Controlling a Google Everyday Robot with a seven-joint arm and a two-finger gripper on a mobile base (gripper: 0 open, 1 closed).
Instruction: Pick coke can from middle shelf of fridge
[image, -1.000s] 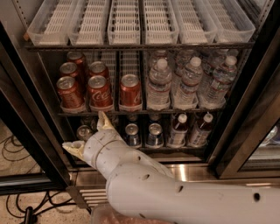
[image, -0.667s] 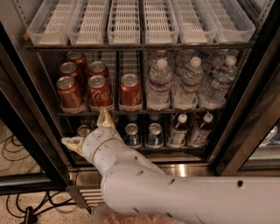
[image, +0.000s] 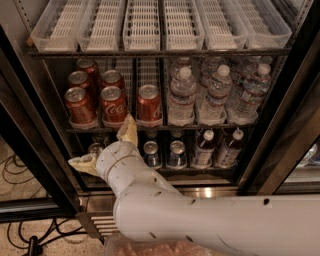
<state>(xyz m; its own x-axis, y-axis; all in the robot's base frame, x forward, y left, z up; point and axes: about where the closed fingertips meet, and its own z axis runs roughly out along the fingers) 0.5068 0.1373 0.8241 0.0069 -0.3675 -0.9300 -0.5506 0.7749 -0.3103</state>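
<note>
Our gripper (image: 101, 141) hangs wide open at the front of the fridge (image: 281, 125), just under the red cans.

We see the thick white arm (image: 175, 220) come in from the bottom right and bend up and to the left. Its two yellow fingers (image: 128, 131) are spread far apart and hold nothing. One finger points up and its tip shows over the front edge of the middle shelf (image: 200, 127). The other finger points out to the left. The coke can (image: 114, 104) stands up straight in the front row of that shelf, just left of the raised fingertip. More red cans (image: 80, 80) stand beside and behind it. Water bottles (image: 215, 95) fill the right side of the same shelf. We cannot tell if the fingertip touches a can.
</note>
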